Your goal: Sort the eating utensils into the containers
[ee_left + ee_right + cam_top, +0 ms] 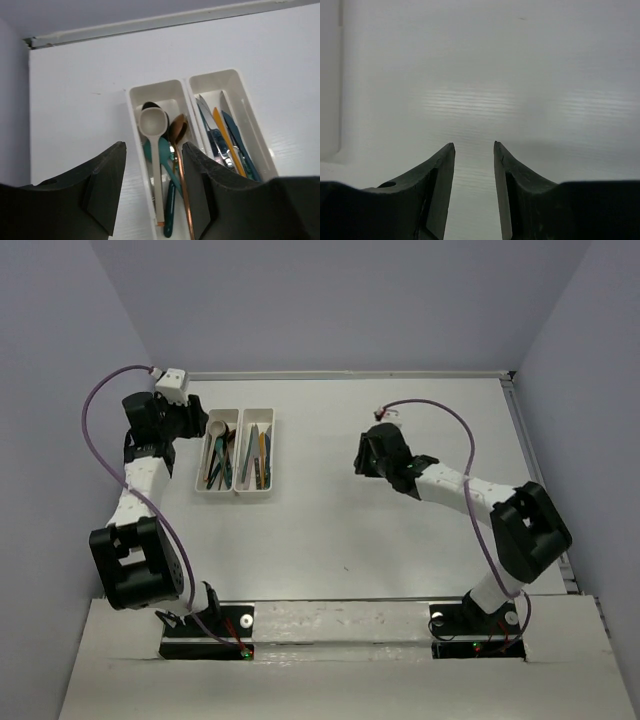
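Release step, by the look: spoons [152, 122] in the white tray [134, 107] just ahead of the parted, empty left gripper [153, 147], knives [221, 125] in the neighbouring tray [239, 82]. Calls for backing off without snagging handles; right gripper [473, 145] likewise spread, empty.

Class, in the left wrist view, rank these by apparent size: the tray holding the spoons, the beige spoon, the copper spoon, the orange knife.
1. spoon tray
2. beige spoon and copper spoon: look alike, so unranked
3. orange knife, partly hidden
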Controlling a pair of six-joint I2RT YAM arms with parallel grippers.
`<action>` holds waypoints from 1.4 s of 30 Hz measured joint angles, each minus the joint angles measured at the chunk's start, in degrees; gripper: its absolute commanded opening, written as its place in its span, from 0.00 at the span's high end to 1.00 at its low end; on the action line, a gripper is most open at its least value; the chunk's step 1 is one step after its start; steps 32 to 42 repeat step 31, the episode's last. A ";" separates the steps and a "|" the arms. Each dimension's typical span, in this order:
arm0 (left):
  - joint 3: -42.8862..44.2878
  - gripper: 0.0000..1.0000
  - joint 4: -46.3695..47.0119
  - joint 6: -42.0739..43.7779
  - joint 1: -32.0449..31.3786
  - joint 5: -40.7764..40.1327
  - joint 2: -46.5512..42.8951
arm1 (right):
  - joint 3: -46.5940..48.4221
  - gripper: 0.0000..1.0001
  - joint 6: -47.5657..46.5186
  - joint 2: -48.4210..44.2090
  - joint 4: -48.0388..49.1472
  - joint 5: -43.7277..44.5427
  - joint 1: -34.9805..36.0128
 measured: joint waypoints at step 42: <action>-29.31 0.34 10.64 10.91 17.79 -14.08 -7.54 | -32.46 0.25 3.06 -32.00 -1.90 1.31 -24.70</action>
